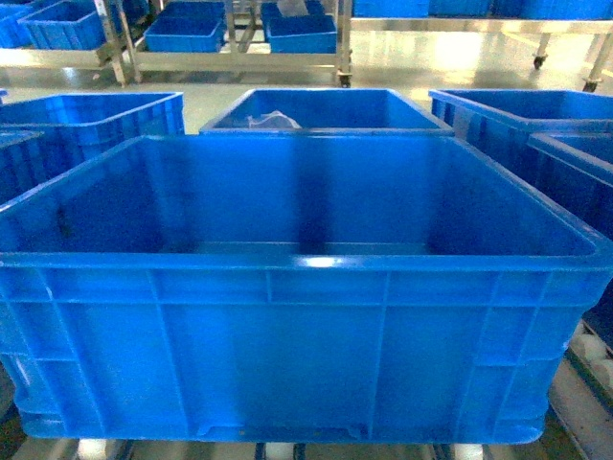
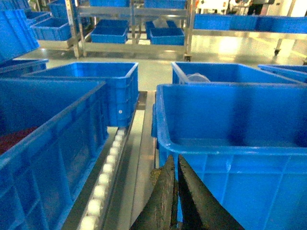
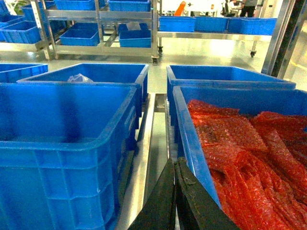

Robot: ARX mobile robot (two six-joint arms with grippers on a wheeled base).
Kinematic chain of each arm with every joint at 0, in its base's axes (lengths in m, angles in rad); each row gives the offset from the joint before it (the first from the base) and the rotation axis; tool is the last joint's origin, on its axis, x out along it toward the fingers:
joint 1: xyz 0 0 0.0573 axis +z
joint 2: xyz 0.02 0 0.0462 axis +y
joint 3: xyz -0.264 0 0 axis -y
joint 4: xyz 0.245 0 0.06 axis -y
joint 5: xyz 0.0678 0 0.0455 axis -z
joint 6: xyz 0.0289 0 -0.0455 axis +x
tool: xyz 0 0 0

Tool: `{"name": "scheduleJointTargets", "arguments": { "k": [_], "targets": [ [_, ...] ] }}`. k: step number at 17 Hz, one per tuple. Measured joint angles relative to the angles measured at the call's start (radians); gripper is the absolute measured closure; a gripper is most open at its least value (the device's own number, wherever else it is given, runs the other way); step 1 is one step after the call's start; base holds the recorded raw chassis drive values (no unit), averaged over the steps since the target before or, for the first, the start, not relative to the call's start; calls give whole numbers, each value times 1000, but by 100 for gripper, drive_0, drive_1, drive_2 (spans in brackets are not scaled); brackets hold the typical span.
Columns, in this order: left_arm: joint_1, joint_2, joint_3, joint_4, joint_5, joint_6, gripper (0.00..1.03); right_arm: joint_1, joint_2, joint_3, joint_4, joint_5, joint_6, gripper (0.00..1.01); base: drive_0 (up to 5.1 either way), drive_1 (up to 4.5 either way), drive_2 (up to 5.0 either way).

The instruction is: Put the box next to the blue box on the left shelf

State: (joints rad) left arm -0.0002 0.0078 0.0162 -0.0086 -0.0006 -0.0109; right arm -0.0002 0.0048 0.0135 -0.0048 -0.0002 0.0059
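Closest to the head camera sat the box [image 1: 297,287], a big bright-blue open-top crate with ribbed walls and thick rim, filling most of the view, empty inside, resting on what looked like a roller track, rollers showing at its lower right. Left gripper [image 2: 175,191] hung low at the crate's left corner, in the gap over the roller rail [image 2: 108,172], dark fingers pressed together with nothing between them. Right gripper [image 3: 173,196] sat the same way in the gap at the crate's right side, fingers closed, empty. Probably both arms were parked beside the walls, set to clamp or push the crate; neither had a hold. Just right of that gap stood a crate of red bubble wrap [image 3: 240,143]. Behind the box came a second row of blue crates, the middle one [image 1: 326,110] holding a crumpled clear plastic bag [image 1: 270,121]. Far back across the shiny floor stood metal shelf racks [image 1: 239,53] loaded with more blue bins, likely where the box should go. No labels, brands or readable writing anywhere.
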Motion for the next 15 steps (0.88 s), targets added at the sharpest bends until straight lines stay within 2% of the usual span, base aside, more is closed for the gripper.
{"name": "scheduleJointTargets", "arguments": {
  "k": [3, 4, 5, 8, 9, 13, 15],
  "targets": [
    [0, 0, 0, 3, 0, 0, 101, 0, 0, 0, 1, 0, -1, 97, 0, 0, 0],
    [0, 0, 0, 3, 0, 0, 93, 0, 0, 0, 1, 0, -1, 89, 0, 0, 0],
    [0, 0, 0, 3, 0, 0, 71, 0, 0, 0, 1, 0, -1, 67, 0, 0, 0],
    [0, 0, 0, 3, 0, 0, 62, 0, 0, 0, 1, 0, -1, 58, 0, 0, 0],
    [0, 0, 0, 3, 0, 0, 55, 0, 0, 0, 0, 0, -1, 53, 0, 0, 0],
    [0, 0, 0, 3, 0, 0, 6, 0, 0, 0, 1, 0, 0, 2, 0, 0, 0],
    [0, 0, 0, 3, 0, 0, 5, 0, 0, 0, 0, 0, 0, 3, 0, 0, 0]
  ]
}}
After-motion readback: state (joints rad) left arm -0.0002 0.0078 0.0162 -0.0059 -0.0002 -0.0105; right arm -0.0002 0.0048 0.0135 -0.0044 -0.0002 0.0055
